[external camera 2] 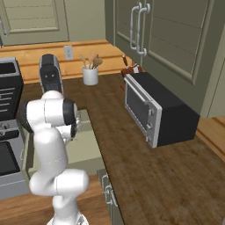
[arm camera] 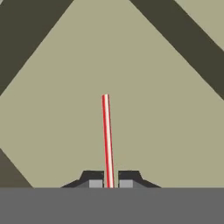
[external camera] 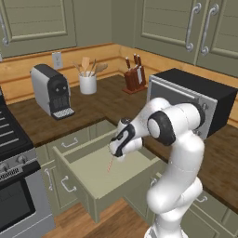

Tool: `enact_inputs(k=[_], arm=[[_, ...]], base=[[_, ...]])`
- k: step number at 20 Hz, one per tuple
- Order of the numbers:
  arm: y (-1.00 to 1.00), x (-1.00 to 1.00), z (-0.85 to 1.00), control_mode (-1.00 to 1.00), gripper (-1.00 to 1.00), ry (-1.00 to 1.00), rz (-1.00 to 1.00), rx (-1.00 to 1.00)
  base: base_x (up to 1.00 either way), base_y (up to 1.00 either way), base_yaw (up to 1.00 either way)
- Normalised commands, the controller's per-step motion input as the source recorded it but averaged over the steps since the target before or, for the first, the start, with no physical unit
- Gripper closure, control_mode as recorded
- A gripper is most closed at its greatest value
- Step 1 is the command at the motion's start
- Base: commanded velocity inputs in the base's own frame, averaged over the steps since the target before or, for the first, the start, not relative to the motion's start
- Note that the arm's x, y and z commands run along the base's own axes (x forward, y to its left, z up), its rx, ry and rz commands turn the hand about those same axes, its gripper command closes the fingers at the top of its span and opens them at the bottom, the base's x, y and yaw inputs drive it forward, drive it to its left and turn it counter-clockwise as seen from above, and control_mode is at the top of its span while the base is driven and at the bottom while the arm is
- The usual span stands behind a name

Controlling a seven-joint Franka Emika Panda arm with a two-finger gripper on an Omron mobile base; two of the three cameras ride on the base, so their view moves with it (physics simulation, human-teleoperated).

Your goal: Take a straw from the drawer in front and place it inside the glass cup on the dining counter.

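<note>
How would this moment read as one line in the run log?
phase: straw pickup | gripper: shut on straw | straw: hangs from the fingers above the floor of the open drawer | glass cup: not yet reached

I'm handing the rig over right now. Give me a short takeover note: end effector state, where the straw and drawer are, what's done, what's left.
End effector: shut on the straw, which runs between the fingertips in the hand view.
Straw: thin, red, held over the drawer, hanging below the hand in the left base view.
Drawer: pulled open under the worktop, pale inside.
Done: straw grasped.
Left: lift it clear, drive to the dining counter, put it in the glass cup.
</note>
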Motion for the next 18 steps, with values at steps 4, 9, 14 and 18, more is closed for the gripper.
enact_inputs(k=[4, 9, 14, 18], arm=[[0.86, 0.0, 1.0, -1.0, 1.0, 0.0, -0.07, 0.0], [0.64, 0.0, 1.0, -1.0, 1.0, 0.06, -0.03, 0.03], [0.08, -0.12, 1.0, -1.0, 1.0, 0.22, 0.0, 0.1], [-0.02, -0.29, 1.0, -1.0, 1.0, 0.23, 0.0, 0.07]], base=[[0.0, 0.0, 0.0], [0.0, 0.0, 0.0], [0.0, 0.0, 0.0], [0.0, 0.0, 0.0]])
